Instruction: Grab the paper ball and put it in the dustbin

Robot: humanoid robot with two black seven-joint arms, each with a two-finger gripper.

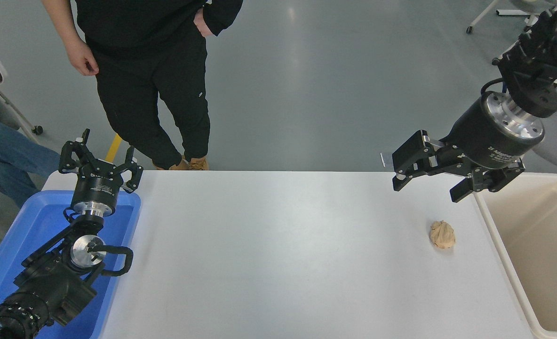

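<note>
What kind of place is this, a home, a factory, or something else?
Probably a robotics lab or test room, not a home. A white table stands on a plain grey floor, two black robot arms reach over it, and a person stands watching at the far side.

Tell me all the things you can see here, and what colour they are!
paper ball: 1, light brown, on the table near its right end, beside the dustbin, touching nothing
dustbin: 1, beige with a white rim, at the table's right edge
tray: 1, bright blue, at the table's left end
table: 1, white, across the middle
standing person: 1, black clothes, tan shoes, beyond the far edge
seated person: 1, blue jeans, at the left edge, mostly cut off
left end effector: 1, black, open, over the tray
right end effector: 1, black, open, in the air above the ball, apart from it
</note>
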